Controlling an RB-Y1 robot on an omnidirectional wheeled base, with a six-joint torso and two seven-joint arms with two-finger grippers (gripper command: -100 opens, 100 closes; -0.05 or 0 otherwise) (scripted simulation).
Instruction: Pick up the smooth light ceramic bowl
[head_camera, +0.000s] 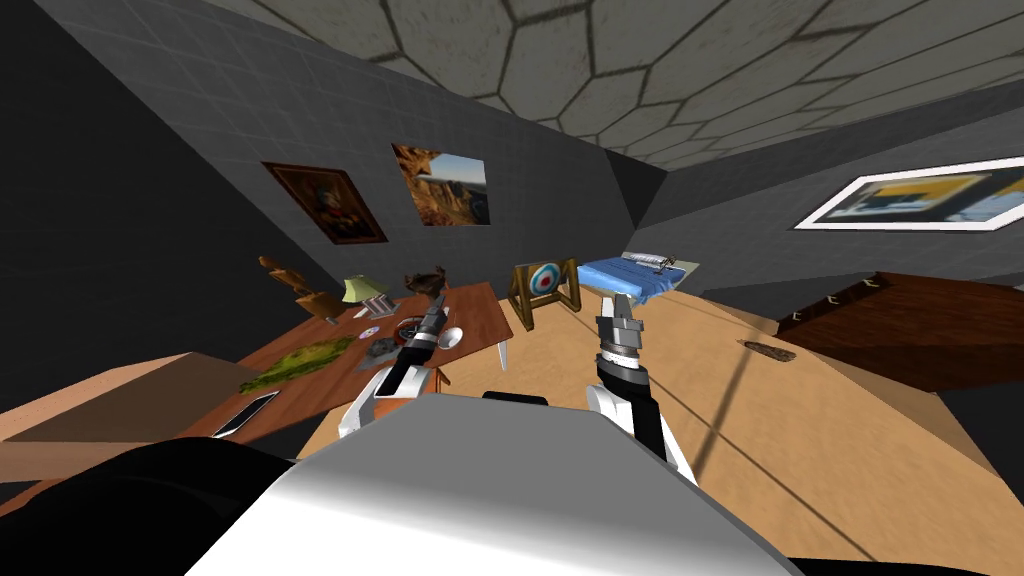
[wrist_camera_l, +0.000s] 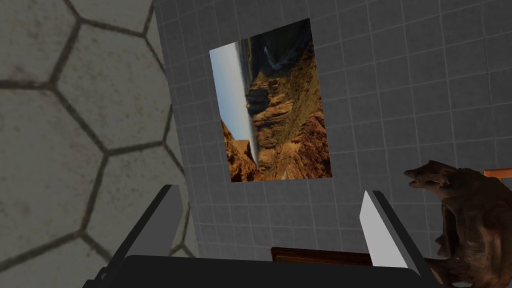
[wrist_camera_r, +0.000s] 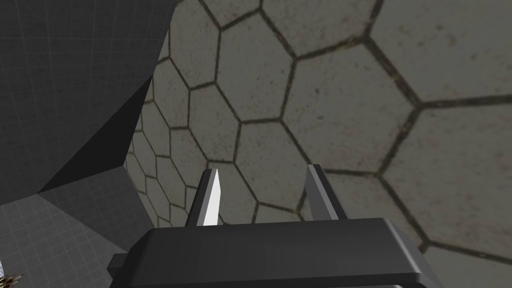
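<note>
One light bowl (head_camera: 452, 337) counted on table (head_camera: 485, 305), near left gripper (wrist_camera_l: 269, 190), jaws spread wide; right gripper (wrist_camera_r: 264, 171) jaws kept narrow.

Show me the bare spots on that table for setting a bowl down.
Bare wood lies at the table end beyond the white bowl, and between the green mat and the phone. Crowded: the middle, around the bowl, grey lump and lamp.

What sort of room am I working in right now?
Probably a lived-in room of a house, maybe a bedroom: a cluttered wooden table, a framed landscape picture on the grey tiled wall, and what looks like a blue bed further back.
</note>
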